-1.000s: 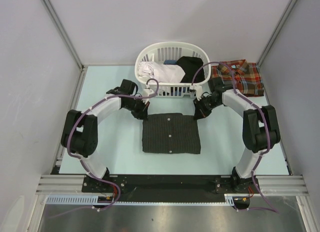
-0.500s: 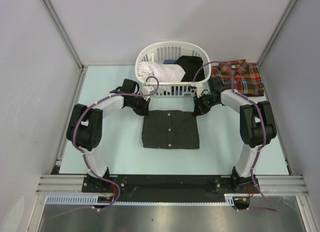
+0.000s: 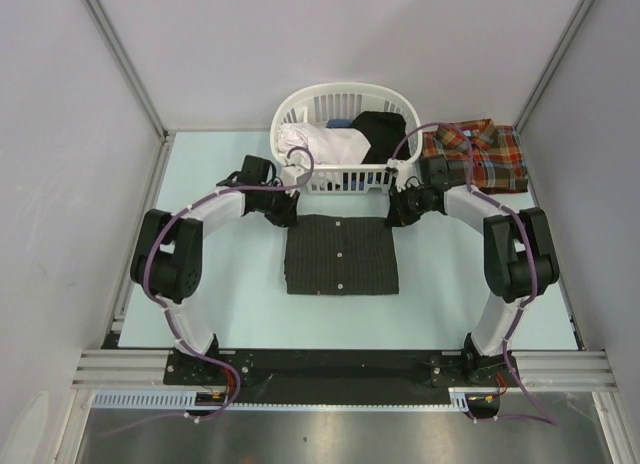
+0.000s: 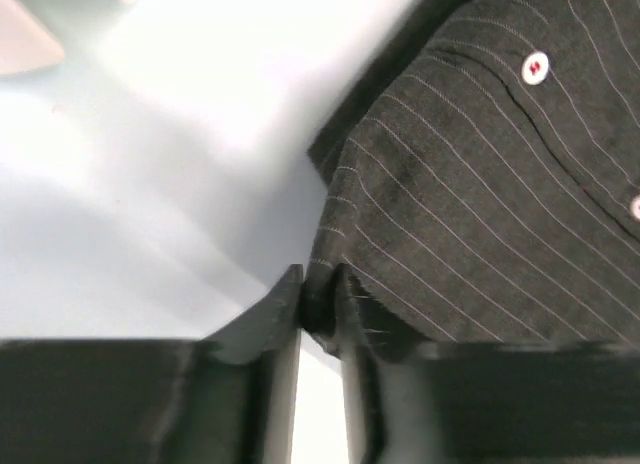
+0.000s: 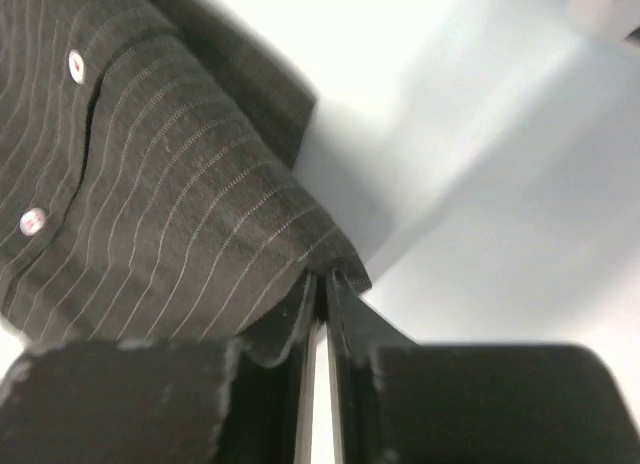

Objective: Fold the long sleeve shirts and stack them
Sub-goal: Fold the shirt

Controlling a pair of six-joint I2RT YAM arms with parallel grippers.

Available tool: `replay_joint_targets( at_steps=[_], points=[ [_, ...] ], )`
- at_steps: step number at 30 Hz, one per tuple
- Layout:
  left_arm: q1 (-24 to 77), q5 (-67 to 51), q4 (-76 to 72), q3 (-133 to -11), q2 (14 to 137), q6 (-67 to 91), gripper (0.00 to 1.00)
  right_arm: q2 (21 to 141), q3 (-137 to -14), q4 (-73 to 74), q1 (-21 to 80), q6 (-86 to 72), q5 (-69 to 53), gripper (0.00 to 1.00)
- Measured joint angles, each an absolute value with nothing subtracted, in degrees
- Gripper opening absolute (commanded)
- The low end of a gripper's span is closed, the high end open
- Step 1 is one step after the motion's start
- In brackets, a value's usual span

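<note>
Nearest you, the pinstriped shirt lies in the middle of the table, between the two arms, with both grippers at its far corners. The left gripper has its fingers close together with a nip of the far-left corner between the tips. The right gripper shows only a hairline slit at the far-right corner, and I cannot tell whether cloth is caught in it.

That is your risk. If you lift away with fabric pinched, the top layer would likely come up with the fingers and undo the fold — so make sure both corners are free first. The white basket stands just beyond the grippers, and a careless rise could knock its wall.

The shirt itself looks tidy: a dark charcoal rectangle with thin pale stripes, white buttons facing up along the middle, and layered edges showing at the far corners. Farther off, at the far right of the table, the plaid shirt lies folded and well apart — the stacking is not yet done.
</note>
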State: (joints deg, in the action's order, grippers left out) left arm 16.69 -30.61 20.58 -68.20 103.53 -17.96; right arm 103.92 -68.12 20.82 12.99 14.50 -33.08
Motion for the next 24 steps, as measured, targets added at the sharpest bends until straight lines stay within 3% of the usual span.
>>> replay_joint_targets(
  at_steps=[2, 4, 5, 6, 7, 8, 9, 14, 18, 21, 24],
  points=[
    [16.6, -29.5, 19.8, -68.2, 104.5, -17.0, 0.5, 103.8, -67.0, 18.3, 13.5, 13.9, -31.6, 0.43],
    [16.0, -29.2, 19.3, -67.8, 104.5, -15.9, 0.57, 103.4, -66.4, 17.0, 13.8, 12.3, -29.9, 0.55],
    [15.4, -29.6, 18.7, -67.2, 103.8, -15.2, 0.7, 102.6, -65.9, 16.8, 14.0, 11.6, -29.0, 0.7],
    [14.6, -30.2, 18.0, -66.0, 102.3, -14.3, 0.75, 101.3, -65.0, 17.0, 14.1, 10.7, -28.4, 0.78],
    [13.7, -30.6, 17.6, -64.4, 99.9, -13.5, 0.79, 99.3, -64.1, 17.6, 14.0, 9.9, -27.9, 0.93],
    [12.6, -31.3, 17.8, -62.5, 96.4, -12.7, 0.89, 96.6, -63.2, 18.6, 13.7, 9.1, -27.7, 1.0],
    [11.6, -31.8, 18.1, -61.0, 92.1, -11.9, 0.99, 93.2, -62.6, 19.7, 13.3, 8.3, -27.8, 1.0],
    [9.8, -32.7, 17.6, -57.9, 66.4, -9.0, 0.99, 74.5, -63.6, 22.3, 11.0, 5.9, -32.4, 1.0],
    [10.2, -33.9, 12.6, -53.6, 50.3, -4.2, 0.99, 70.5, -64.8, 18.4, 8.5, -2.1, -41.0, 1.0],
    [10.9, -39.5, 7.8, -48.6, 47.7, 2.6, 0.99, 73.8, -60.8, 10.5, 6.9, -11.6, -49.6, 1.0],
    [14.8, -44.4, 0.4, -37.3, 49.5, 14.3, 0.99, 75.2, -48.9, 4.2, 8.4, -22.4, -52.8, 1.0]
  ],
)
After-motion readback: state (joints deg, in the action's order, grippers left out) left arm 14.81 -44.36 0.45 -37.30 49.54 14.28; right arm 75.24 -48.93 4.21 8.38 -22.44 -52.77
